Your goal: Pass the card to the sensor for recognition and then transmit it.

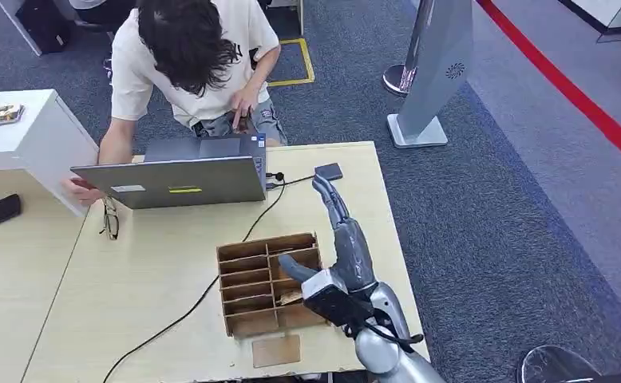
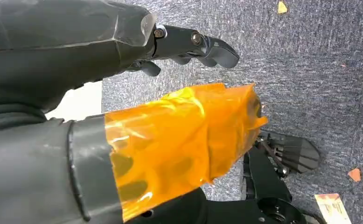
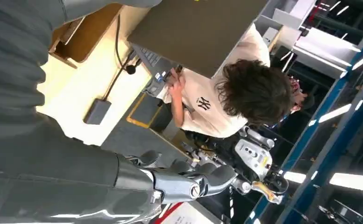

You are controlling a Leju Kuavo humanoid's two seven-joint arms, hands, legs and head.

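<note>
At the near edge of the pale wooden tabletop (image 1: 172, 319) a flat brown card (image 1: 276, 350) lies alone, just in front of the divided wooden tray (image 1: 259, 281). The tray's slots run in a left column and a right column; a light-coloured item sits low in a right-hand slot, partly hidden by the right hand (image 1: 341, 263), and what it is cannot be told. The other slots look bare wood.

The right hand stands above the tray's right side with its fingers (image 1: 330, 198) stretched out straight and away from the robot, thumb splayed toward the tray, holding nothing. In the right wrist view the fingers (image 3: 207, 179) show the same extended pose.

The left hand (image 2: 189, 44) hangs over grey carpet, its thumb wrapped in orange film; its dark fingers are lightly curled with nothing between them.

Beyond the tray a black cable (image 1: 211, 287) runs to a small dark sensor pad (image 1: 329, 171) near the far edge. A grey laptop (image 1: 179, 177) stands there too, with glasses (image 1: 110, 219) beside it and a person (image 1: 191, 60) bent behind it.
</note>
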